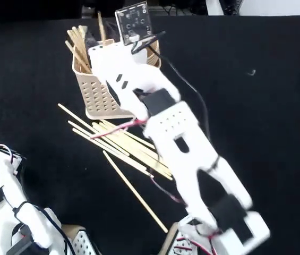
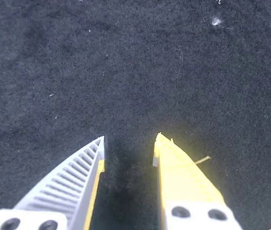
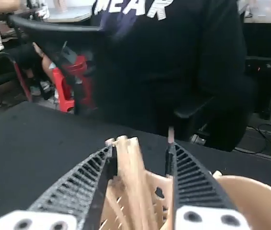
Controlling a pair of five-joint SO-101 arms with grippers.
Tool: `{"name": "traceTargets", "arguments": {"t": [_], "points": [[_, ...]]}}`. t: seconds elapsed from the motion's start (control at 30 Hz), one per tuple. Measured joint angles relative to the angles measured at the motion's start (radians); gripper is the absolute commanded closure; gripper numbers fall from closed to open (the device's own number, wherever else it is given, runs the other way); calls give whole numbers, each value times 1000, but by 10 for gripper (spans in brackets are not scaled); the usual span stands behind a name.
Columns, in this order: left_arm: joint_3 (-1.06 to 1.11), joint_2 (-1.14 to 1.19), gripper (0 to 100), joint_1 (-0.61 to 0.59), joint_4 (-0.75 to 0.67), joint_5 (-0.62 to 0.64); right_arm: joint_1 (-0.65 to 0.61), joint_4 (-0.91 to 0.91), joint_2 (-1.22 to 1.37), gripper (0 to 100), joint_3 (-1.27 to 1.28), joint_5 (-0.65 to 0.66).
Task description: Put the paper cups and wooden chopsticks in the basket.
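The right gripper (image 3: 140,148), with black ribbed fingers, stands parted above the cream perforated plastic basket (image 3: 158,191); a bundle of pale wooden chopsticks (image 3: 125,165) rises between the jaws, leaning on one finger and clear of the other, so nothing looks clamped; I judge the sticks stand upright in the basket and the jaws are held wide to leave them there. Just beside them in the basket shows the rounded rim of a tan paper cup (image 3: 250,196). Outward, on the black cloth table (image 1: 256,133), a fan of loose wooden chopsticks (image 1: 123,146) lies beside the basket, one apart from the rest; these are not yet gathered. The left gripper (image 2: 129,139), one finger white and one yellow, hangs low over bare cloth, open and empty, likely kept out of the working arm's way.
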Motion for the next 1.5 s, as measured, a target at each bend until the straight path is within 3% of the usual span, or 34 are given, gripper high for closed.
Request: {"name": "traceTargets", "arguments": {"t": [0.2, 0.4, 0.5, 0.67, 0.8, 1.03, 1.13, 1.23, 1.5], "points": [[0, 0, 827, 0, 0, 0, -2, 333, -285, 861, 21, 0], [0, 0, 827, 0, 0, 0, -92, 655, -477, 838, 275, 0], [0, 0, 827, 0, 0, 0, -198, 646, -483, 766, 508, 8], [0, 0, 827, 0, 0, 0, -341, 431, -439, 707, 875, 127], [0, 0, 827, 0, 0, 0, -348, 316, -342, 706, 961, 212], [0, 0, 827, 0, 0, 0, -281, 299, -118, 711, 947, 327], [0, 0, 827, 0, 0, 0, -276, 342, -52, 802, 884, 365], [0, 0, 827, 0, 0, 0, -272, 373, -23, 979, 841, 382], [0, 0, 827, 0, 0, 0, -265, 394, -64, 988, 815, 388]]}}
